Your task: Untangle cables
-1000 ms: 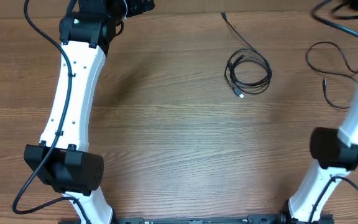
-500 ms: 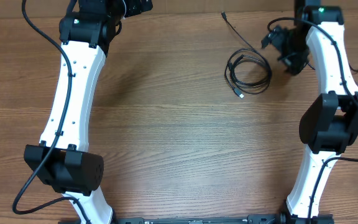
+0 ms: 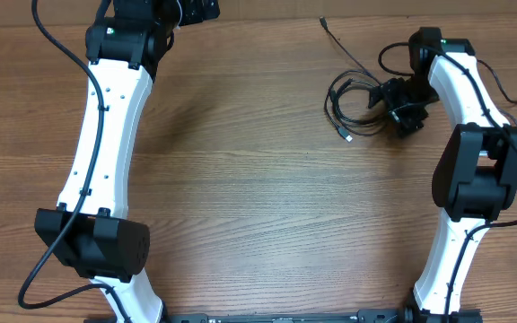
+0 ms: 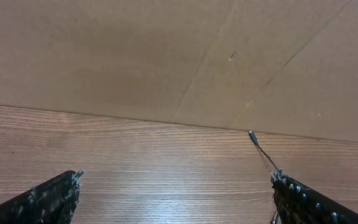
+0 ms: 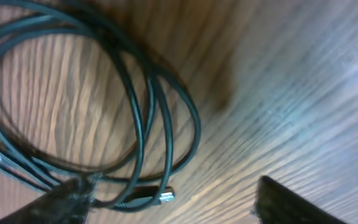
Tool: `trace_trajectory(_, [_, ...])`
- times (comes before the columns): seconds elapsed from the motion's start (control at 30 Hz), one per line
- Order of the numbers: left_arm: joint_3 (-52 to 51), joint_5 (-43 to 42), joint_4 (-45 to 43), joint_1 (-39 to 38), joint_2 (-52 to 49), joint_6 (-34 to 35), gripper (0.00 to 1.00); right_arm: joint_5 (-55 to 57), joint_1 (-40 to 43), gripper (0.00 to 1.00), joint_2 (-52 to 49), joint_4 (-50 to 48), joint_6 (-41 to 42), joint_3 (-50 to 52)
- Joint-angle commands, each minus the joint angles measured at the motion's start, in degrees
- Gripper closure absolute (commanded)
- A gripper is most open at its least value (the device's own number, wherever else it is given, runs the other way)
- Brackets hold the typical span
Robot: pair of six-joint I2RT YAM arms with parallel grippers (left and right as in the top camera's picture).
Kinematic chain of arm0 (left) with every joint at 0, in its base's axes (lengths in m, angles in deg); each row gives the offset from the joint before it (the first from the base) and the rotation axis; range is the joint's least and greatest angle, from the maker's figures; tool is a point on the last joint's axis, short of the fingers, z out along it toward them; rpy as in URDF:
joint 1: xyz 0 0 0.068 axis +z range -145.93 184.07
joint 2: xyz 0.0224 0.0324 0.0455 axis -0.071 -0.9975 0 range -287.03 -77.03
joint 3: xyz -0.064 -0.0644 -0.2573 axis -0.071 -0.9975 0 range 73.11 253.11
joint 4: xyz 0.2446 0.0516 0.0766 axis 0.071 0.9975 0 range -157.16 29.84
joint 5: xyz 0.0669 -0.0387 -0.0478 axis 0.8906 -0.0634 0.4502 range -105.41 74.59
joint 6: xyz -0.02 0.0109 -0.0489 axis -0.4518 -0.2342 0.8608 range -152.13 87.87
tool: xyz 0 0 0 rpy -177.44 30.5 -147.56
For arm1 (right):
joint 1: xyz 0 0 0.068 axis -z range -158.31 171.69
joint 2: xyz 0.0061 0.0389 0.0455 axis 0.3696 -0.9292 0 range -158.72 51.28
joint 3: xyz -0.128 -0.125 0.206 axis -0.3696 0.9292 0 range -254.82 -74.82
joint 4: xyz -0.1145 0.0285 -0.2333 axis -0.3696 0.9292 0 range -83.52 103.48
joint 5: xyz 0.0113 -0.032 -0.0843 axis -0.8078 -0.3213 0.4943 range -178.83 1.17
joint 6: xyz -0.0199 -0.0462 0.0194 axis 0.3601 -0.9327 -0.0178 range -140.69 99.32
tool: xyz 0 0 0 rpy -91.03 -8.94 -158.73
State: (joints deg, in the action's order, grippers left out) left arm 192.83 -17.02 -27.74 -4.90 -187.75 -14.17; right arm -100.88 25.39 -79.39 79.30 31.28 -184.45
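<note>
Right end effector (image 3: 378, 98) swung beside cables (image 3: 332, 106), perhaps touching, on table (image 3: 258, 197).

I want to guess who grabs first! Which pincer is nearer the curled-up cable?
Right. The right pincer hangs beside the coiled cable; the left pincer is far across the table.

Table: a brown wood-grain tabletop (image 3: 258, 197) is being shown, its grain running left to right.
Backdrop: a plain brown board (image 4: 135, 56), crossed by faint slanting creases, is being seen along the far edge.
Light: everything is being lit softly and evenly.
</note>
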Motion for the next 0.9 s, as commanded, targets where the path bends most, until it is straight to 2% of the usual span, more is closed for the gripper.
trace_trajectory(0.0, [1.3,0.6,0.3,0.2,-0.5,-1.3,0.0,-1.6,-0.7,0.3,0.6,-1.3,2.1,0.7])
trace_trajectory(0.17, [1.3,0.6,1.3,0.5,-0.5,-1.3,0.0,-1.7,-2.9,0.36,0.6,-3.3,3.6,0.9])
trace_trajectory(0.43, [1.3,0.6,3.3,1.4,-0.5,-1.3,0.0,0.6,-5.9,0.35,-0.4,-3.3,6.3,0.9])
trace_trajectory(0.87, [1.3,0.8,4.5,2.0,-0.5,-1.7,0.0,5.7,-6.2,0.35,-1.5,-1.8,7.6,2.2])
